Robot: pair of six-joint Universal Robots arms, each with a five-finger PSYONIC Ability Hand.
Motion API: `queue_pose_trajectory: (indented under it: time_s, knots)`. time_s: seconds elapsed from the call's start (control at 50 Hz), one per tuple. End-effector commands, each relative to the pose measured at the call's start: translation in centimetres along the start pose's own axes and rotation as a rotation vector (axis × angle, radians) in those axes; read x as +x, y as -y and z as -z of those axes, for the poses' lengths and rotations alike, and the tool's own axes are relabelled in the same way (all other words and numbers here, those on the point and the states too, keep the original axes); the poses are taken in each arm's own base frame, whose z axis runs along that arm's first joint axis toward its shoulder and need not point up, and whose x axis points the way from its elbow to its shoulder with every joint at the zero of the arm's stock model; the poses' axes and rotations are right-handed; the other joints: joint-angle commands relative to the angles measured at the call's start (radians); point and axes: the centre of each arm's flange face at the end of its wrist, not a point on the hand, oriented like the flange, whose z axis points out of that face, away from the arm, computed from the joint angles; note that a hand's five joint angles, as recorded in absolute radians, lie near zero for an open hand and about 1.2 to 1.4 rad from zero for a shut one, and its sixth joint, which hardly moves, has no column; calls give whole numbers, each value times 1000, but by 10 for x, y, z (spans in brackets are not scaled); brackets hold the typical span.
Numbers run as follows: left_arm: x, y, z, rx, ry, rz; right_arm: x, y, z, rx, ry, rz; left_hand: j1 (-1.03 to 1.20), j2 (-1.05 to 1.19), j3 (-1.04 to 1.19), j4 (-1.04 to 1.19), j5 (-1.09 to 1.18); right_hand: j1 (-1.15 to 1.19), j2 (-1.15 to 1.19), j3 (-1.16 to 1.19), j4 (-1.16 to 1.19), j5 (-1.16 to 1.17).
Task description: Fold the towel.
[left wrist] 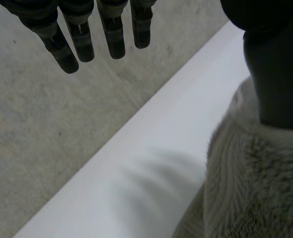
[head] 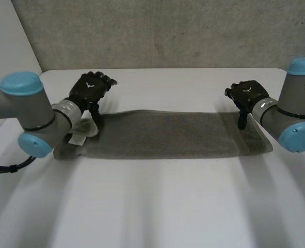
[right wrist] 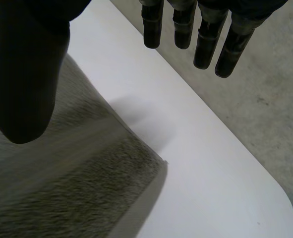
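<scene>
- Right, the towel (head: 162, 134) is lying flat across the white table (head: 157, 206) as a long grey strip, running from 9 o'clock to 3 o'clock in the head view.
- My left hand (head: 90, 89) is sitting at the strip's 9 o'clock end, over its far corner.
- Looking along that palm, my left fingers (left wrist: 114, 34) are hanging straight and spread, well apart from the thumb and holding nothing, out past the table's far edge with the concrete wall (head: 157, 31) behind them.
- My left thumb (left wrist: 277, 74) is pointing down into the fluffy pile, its tip touching the cloth.
- Just beside my left wrist, a pale flap (head: 82, 130) is sticking up from the towel's end; whether it is a label or a turned-up bit, I cannot tell.
- My right hand (head: 249, 94) is mirroring this at the 3 o'clock end, over the far corner there.
- My right fingers (right wrist: 205, 39) are reaching out straight over bare table beyond the towel's edge, wide of the thumb and gripping nothing.
- My right thumb (right wrist: 22, 74) is hanging over the cloth near that corner; whether its tip is touching, I cannot tell.
- Between my two hands the strip is resting smooth, both long edges lying on the table.
</scene>
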Motion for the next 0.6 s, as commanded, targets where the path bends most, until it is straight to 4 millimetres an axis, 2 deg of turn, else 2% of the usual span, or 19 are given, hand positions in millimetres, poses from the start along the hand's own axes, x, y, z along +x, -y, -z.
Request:
queue_pose_trajectory:
  time_s: [0.02, 0.16, 0.3, 0.34, 0.46, 0.6]
  knots:
    - [-2, 35, 29, 26, -1, 11, -8, 13, 48, 21, 70, -2, -93, -83, -75, -90, -221, -59, -72, -72, -85, -58]
    - [1, 35, 47, -14, -9, 34, -15, 4, 68, -9, 119, -12, -93, -83, -75, -90, -221, -59, -72, -72, -85, -58]
    - [3, 17, 57, -63, -23, 55, -24, -4, 77, -31, 165, -23, -93, -83, -75, -90, -221, -59, -72, -72, -85, -58]
    - [-2, 11, 59, -78, -15, 58, -28, -9, 80, -45, 188, -30, -93, -83, -75, -90, -221, -59, -72, -72, -85, -58]
    - [-5, 4, 56, -78, 0, 52, -27, -20, 86, -77, 194, -48, -84, -75, -66, -81, -213, -59, -72, -72, -85, -58]
    - [-13, -19, 43, -64, 40, 38, -22, -36, 84, -77, 161, -61, -70, -60, -51, -67, -198, -59, -72, -72, -85, -58]
